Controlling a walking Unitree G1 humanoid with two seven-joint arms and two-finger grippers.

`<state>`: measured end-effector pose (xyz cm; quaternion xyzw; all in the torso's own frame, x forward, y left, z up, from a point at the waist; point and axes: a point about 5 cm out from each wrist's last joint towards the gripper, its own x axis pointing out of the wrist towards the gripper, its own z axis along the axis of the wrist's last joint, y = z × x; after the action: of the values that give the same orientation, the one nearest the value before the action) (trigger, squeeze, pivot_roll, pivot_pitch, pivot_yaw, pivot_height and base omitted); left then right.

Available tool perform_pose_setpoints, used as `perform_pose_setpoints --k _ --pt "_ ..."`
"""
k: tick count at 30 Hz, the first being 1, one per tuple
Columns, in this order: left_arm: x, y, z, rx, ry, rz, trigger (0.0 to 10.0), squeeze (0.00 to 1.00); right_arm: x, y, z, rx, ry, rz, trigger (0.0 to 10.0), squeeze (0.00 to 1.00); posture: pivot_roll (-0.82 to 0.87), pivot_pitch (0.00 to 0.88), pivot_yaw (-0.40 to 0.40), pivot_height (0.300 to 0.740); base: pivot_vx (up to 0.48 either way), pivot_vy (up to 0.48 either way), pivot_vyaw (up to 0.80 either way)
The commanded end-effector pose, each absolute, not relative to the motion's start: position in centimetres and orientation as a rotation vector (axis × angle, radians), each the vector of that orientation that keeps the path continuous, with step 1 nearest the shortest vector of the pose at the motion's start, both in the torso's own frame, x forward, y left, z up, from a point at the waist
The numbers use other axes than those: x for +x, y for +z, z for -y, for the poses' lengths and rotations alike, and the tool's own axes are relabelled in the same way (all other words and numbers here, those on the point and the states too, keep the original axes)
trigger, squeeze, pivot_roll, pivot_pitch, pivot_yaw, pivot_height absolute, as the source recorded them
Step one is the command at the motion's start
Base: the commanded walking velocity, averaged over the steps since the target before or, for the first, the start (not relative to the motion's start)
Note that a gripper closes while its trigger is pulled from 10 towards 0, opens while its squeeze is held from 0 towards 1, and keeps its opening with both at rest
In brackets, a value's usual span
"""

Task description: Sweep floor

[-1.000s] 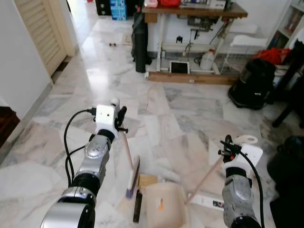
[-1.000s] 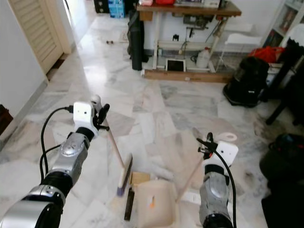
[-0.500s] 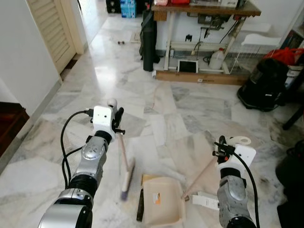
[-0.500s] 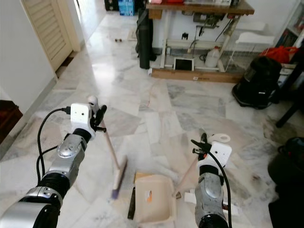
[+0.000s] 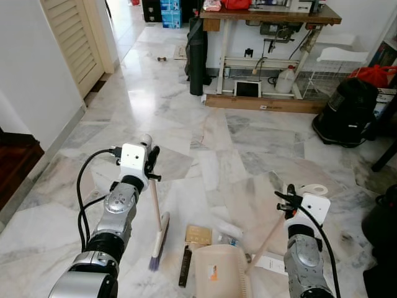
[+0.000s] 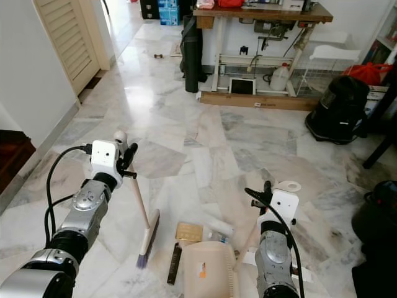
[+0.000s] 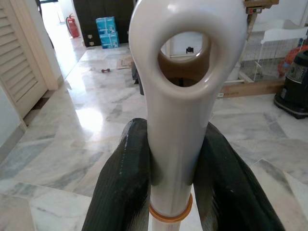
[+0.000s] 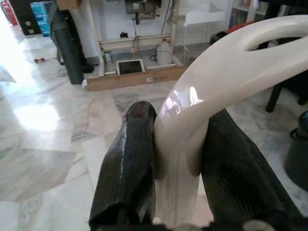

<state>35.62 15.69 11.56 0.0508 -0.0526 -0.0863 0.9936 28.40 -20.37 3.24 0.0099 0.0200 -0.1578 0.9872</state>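
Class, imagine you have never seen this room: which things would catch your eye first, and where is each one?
The left gripper holds a broom upright, its bristles on the marble floor to the robot's left. The right gripper grips the long handle of a cream dustpan, which rests on the floor between the arms. Just ahead of the dustpan lies a small brown card.

Upright broom (image 5: 155, 225) beside cream, perhaps tilted, dustpan (image 5: 222, 277)

Glossy marble floor (image 5: 186, 118) with a bright patch of light. A louvred door (image 5: 74, 37) stands at the left; a wooden workbench (image 5: 267, 15) at the far wall.
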Motion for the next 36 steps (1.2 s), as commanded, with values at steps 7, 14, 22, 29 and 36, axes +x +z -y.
perform_pose_setpoints --k 7,14,22,29,36 --pt "35.7 12.8 -15.4 0.135 -0.197 0.162 10.0 0.00 27.8 2.0 20.7 -0.019 -0.364 -0.127 10.0 0.00 0.09 0.029 -0.007 0.740 0.000 0.000 0.00" --pt "35.6 12.6 -15.3 0.134 -0.214 0.148 10.0 0.00 27.6 1.4 20.4 -0.025 -0.385 -0.168 10.0 0.00 0.09 0.032 -0.003 0.740 0.000 0.000 0.00" --pt "35.9 12.6 -14.9 0.123 -0.220 0.133 10.0 0.00 27.5 0.8 20.1 -0.037 -0.398 -0.224 10.0 0.00 0.09 0.051 -0.002 0.740 0.000 0.000 0.00" --pt "35.9 12.6 -14.8 0.116 -0.212 0.134 10.0 0.00 28.1 1.2 20.4 -0.104 -0.418 -0.239 10.0 0.00 0.09 0.064 -0.012 0.740 0.000 0.000 0.00" --pt "35.8 12.5 -14.6 0.109 -0.213 0.132 10.0 0.00 28.9 2.5 20.8 -0.082 -0.425 -0.159 10.0 0.00 0.08 0.068 -0.017 0.740 0.000 0.000 0.00"
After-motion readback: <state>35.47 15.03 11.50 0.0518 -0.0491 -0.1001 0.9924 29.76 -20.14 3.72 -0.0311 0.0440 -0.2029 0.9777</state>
